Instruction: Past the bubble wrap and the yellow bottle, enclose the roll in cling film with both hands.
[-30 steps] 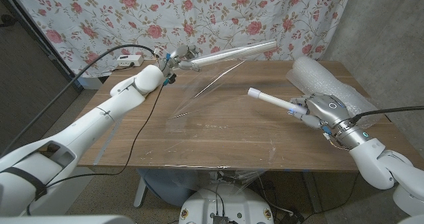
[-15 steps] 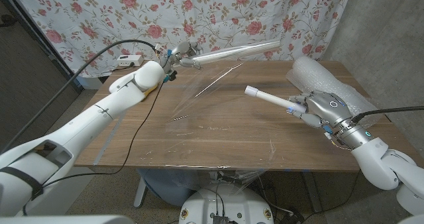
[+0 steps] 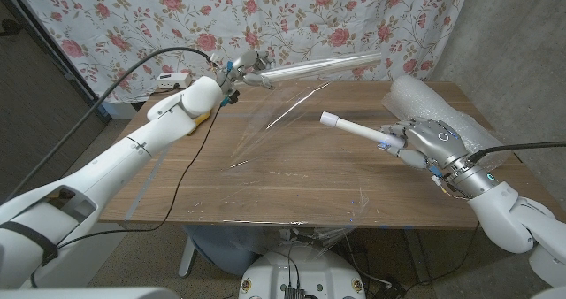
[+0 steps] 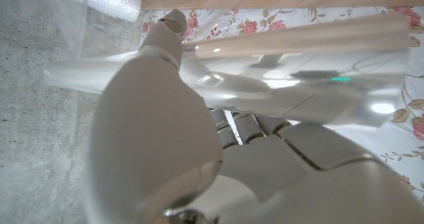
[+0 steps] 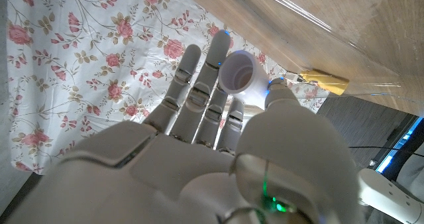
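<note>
Left hand (image 3: pixel 232 72) grips the cling film roll (image 3: pixel 320 66); right hand (image 3: pixel 423 143) clasps a white tube (image 3: pixel 352 130).

I work in what looks like a makeshift test room, not a home. A rose-print cloth (image 3: pixel 292 20) hangs as a backdrop behind the far edge of my wooden surface (image 3: pixel 292 180). To one side stands a bare grey concrete wall (image 3: pixel 513 25); to the other, a dark panel (image 3: pixel 44 87). A white power strip (image 3: pixel 172 80) lies past the far left corner, its black cable (image 3: pixel 133 82) trailing off.
</note>
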You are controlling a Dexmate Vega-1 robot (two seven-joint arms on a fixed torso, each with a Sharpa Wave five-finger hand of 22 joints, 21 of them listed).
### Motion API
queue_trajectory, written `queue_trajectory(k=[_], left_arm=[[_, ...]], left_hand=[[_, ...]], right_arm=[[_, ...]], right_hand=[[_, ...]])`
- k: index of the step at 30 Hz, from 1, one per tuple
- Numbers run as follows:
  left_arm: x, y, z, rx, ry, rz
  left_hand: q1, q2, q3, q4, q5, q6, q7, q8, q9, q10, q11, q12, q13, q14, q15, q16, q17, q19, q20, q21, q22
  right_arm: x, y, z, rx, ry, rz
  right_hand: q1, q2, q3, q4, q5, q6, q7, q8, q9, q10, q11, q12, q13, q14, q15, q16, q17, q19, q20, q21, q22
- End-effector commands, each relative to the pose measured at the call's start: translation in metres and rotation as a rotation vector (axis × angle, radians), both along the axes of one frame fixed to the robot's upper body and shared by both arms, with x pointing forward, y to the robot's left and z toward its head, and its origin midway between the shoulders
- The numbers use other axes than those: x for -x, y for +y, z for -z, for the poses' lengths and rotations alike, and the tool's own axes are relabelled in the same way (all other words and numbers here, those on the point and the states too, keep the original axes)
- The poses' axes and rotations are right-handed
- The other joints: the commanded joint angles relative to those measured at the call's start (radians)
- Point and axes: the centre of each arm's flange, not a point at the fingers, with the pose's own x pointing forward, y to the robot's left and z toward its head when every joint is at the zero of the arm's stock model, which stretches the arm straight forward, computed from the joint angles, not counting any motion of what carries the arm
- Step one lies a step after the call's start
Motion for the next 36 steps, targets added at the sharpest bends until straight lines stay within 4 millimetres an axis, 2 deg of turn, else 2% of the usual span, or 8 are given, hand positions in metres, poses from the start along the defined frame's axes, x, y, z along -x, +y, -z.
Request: queue_trajectory(k=[1,16,36], left_arm=[[0.003,-0.012,-0.004,-0.027,-0.014,0.013],[0.001,-0.018,-0.004,-0.033,-0.007,0.039],[0.012,-0.026,-0.009,-0.027,-0.032,0.093]], left_hand=[[0.155,0.203,0.065,0.053,-0.004,0.001,0.005,0.059,0.001,0.009,0.001,0.002,-0.002,0.003,-0.005,0.006,0.002,-0.006,-0.004,0.008,-0.005],[0.154,0.202,0.071,0.051,-0.013,-0.006,0.001,0.074,-0.009,0.008,-0.002,0.006,0.001,0.001,-0.007,0.003,-0.007,-0.011,-0.005,0.024,-0.03],[0.153,0.203,0.08,0.051,-0.022,-0.012,0.003,0.092,-0.022,0.006,0.001,0.006,-0.003,-0.005,-0.006,0.001,-0.007,-0.018,-0.004,0.045,-0.061]], right_arm=[[0.007,0.016,-0.006,0.027,-0.019,-0.041],[0.006,0.037,-0.013,0.058,-0.02,-0.097],[-0.008,0.054,-0.016,0.088,-0.006,-0.152]], right_hand=[[-0.001,0.01,0.372,0.05,0.006,0.041,-0.03,0.004,0.005,0.062,-0.055,-0.002,0.005,0.004,-0.05,-0.003,0.003,-0.001,-0.128,0.006,0.003],[-0.003,0.01,0.375,0.047,0.007,0.041,-0.029,0.003,0.007,0.063,-0.058,-0.002,0.016,0.008,-0.05,-0.003,0.012,-0.002,-0.129,0.009,0.003],[-0.01,0.01,0.38,0.045,0.006,0.044,-0.03,0.001,0.007,0.072,-0.06,-0.008,0.027,0.011,-0.05,-0.006,0.023,-0.001,-0.129,0.016,0.003]])
